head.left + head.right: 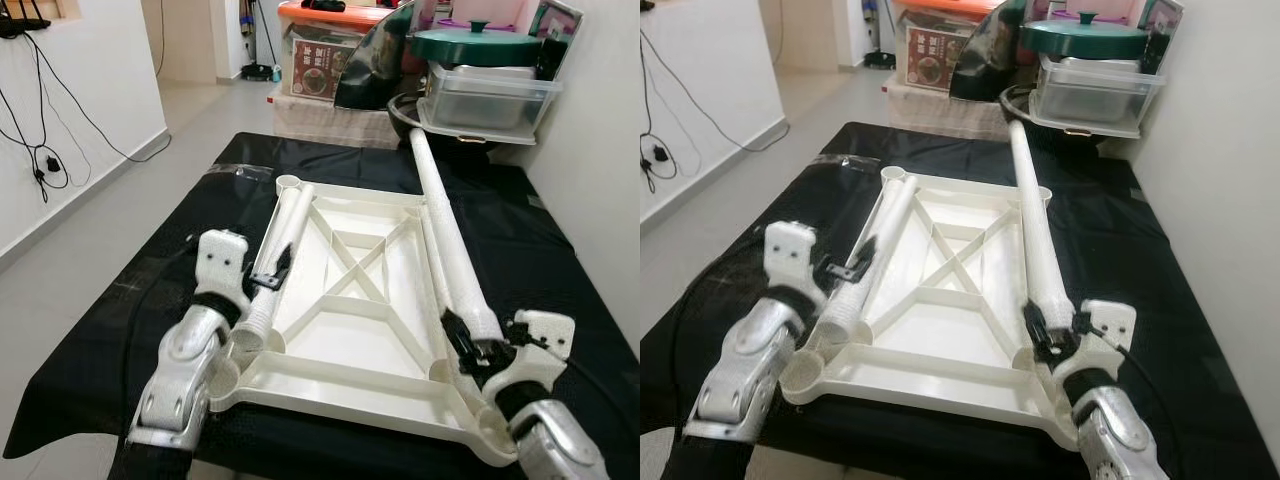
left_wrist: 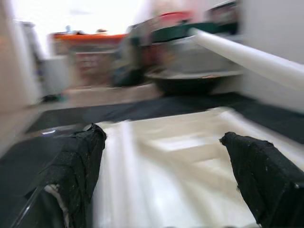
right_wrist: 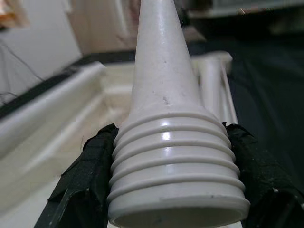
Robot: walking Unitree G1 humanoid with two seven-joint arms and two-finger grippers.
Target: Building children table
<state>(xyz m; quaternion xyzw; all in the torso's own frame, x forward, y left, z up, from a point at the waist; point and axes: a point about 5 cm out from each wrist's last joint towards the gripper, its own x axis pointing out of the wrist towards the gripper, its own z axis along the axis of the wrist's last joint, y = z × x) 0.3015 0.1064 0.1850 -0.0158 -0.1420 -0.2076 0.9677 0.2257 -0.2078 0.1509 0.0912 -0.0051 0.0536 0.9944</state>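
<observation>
On the black-covered counter (image 1: pixel 560 260) in front of you, the white tabletop (image 1: pixel 350 330) lies upside down, ribs and corner sockets facing up, which is how it must sit for legs to screw in. Your right tool (image 1: pixel 468 350) is clamped on the threaded end of one leg (image 1: pixel 445 225), whose far end angles up toward the clutter at the back; that grip near the thread looks meant for steering it into the near right socket. Your left tool (image 1: pixel 262 283) is spread open over a second leg (image 1: pixel 283 240) lying along the tabletop's left side. Count: one tabletop, three legs visible. Beyond, one clear storage box (image 1: pixel 490 95) carries a green lid (image 1: pixel 475 45).
</observation>
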